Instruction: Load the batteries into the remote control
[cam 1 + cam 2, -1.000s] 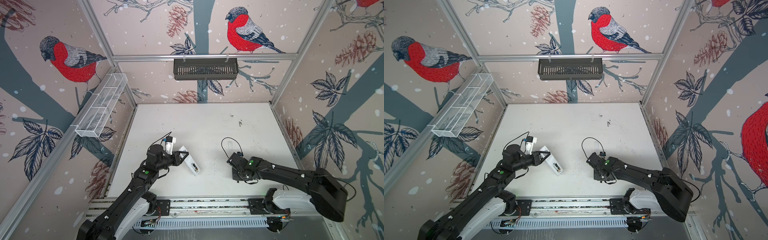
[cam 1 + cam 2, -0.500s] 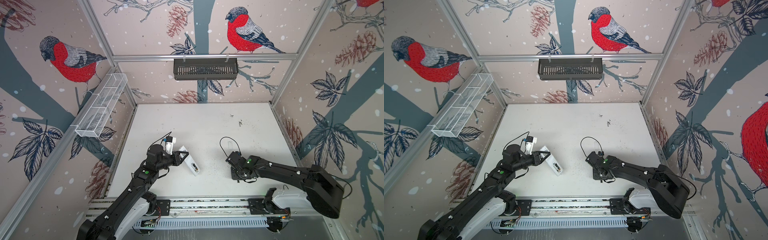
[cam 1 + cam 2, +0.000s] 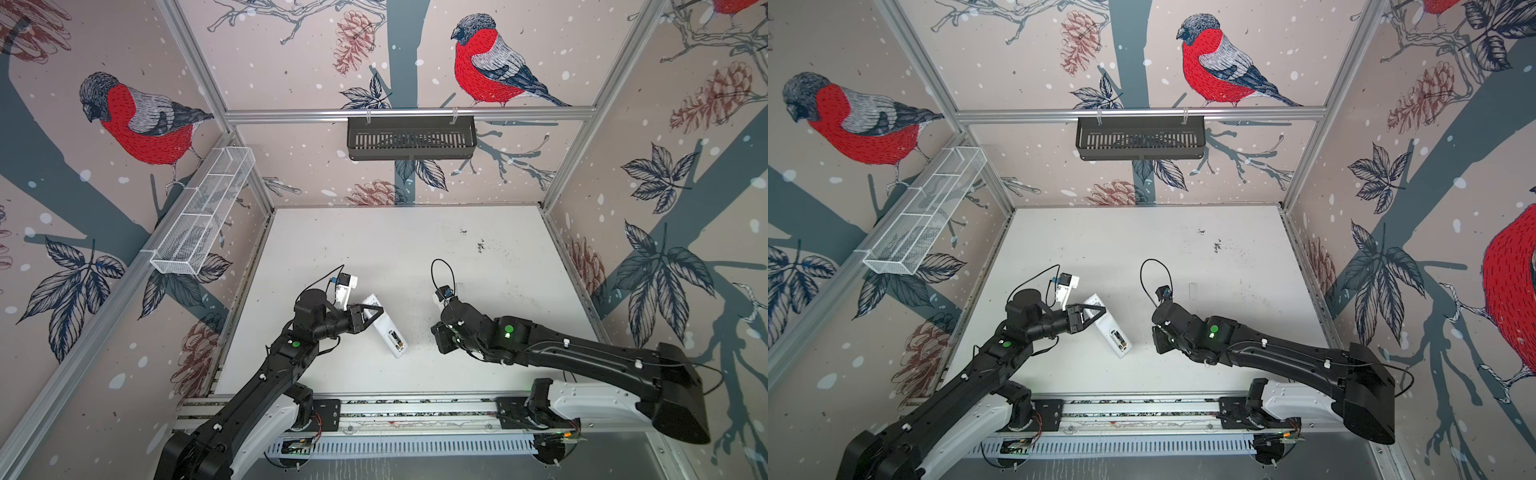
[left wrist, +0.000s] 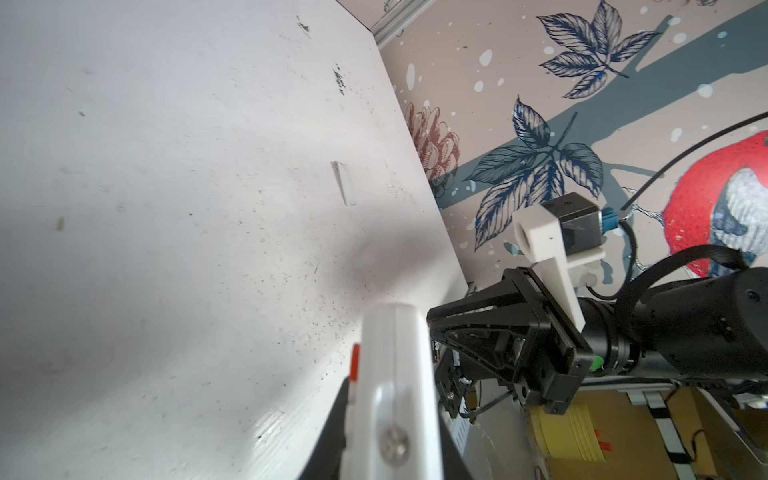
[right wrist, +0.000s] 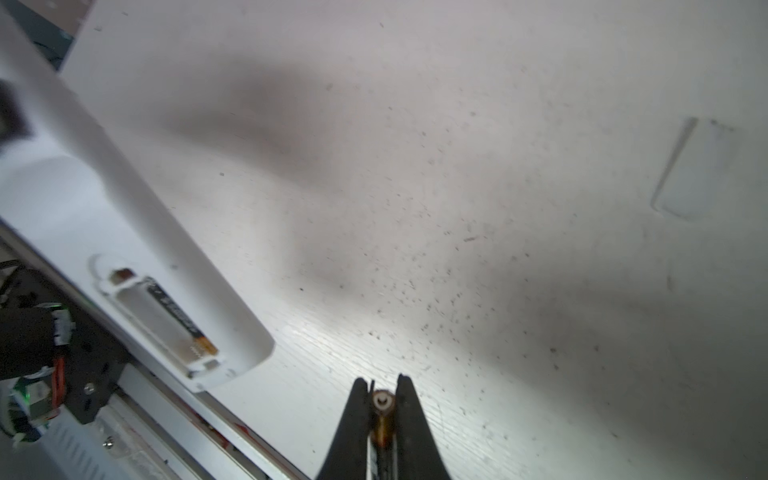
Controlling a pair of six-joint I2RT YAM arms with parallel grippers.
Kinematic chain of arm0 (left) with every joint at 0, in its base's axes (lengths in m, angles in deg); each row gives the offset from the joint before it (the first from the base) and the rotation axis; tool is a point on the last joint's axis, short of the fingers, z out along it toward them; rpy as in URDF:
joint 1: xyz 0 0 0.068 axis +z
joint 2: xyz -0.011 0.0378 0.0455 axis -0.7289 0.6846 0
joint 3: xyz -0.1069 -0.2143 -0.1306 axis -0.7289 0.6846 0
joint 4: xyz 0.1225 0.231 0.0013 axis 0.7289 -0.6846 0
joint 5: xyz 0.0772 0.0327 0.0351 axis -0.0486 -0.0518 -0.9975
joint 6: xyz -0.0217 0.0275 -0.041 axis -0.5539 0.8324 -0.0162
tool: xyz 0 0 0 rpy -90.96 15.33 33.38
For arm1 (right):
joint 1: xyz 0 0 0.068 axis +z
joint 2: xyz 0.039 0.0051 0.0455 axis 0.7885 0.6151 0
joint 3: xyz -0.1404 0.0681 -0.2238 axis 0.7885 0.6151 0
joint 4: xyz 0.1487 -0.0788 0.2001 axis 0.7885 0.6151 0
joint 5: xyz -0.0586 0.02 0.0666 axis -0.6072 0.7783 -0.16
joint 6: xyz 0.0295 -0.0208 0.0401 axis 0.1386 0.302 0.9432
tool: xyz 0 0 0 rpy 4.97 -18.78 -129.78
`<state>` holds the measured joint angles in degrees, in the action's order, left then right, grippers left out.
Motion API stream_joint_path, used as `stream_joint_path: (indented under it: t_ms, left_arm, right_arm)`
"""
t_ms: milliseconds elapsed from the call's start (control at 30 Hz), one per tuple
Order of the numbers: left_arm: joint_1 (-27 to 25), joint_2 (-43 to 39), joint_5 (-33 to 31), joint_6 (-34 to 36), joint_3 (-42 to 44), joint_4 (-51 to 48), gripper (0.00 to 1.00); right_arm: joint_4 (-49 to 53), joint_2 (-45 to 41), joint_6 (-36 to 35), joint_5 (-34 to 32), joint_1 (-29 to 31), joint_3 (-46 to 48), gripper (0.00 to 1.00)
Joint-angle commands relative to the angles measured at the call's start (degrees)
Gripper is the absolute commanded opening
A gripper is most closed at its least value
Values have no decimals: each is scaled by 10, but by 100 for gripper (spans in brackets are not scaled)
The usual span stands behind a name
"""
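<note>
The white remote control [image 3: 386, 324] [image 3: 1109, 326] lies back-up, tilted, with its far end in my shut left gripper [image 3: 368, 313] [image 3: 1090, 313]. In the left wrist view the remote control [image 4: 395, 374] fills the space between the dark fingers [image 4: 334, 419]. Its uncovered compartment holds one black battery [image 5: 178, 316] with a gold end in one slot; the slot beside it is bare white. My right gripper [image 3: 440, 338] [image 5: 382, 388] hovers right of the remote, shut on a second battery [image 5: 382, 405], gold-banded tip pointing out.
A flat white battery cover [image 5: 694, 170] [image 4: 344, 189] [image 3: 1192, 291] lies on the table behind the right gripper. A black basket [image 3: 411, 137] hangs on the back wall, a wire tray [image 3: 203, 216] on the left wall. The arms' rail [image 3: 395, 409] runs along the front edge.
The right gripper's jaws have narrowed onto the battery, and the right arm has moved left towards the remote. The left arm and remote have shifted slightly right.
</note>
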<state>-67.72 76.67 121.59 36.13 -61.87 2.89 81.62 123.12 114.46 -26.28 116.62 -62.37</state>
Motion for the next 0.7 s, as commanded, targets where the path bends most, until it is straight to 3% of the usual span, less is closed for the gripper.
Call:
stream_joint_path:
  t_ms: [0,300,667]
  left_arm:
    - [-1,8,73,-49,8,97,0]
    - [-1,44,138,-137,32,221,0]
    - [-1,68,179,-217,51,333,0]
  right_arm:
    - [-111,-14,-55,-8,25,1,12]
    - [-261,-37,-155,1,98,34,13]
    - [-367,-62,-211,37,116,89,15]
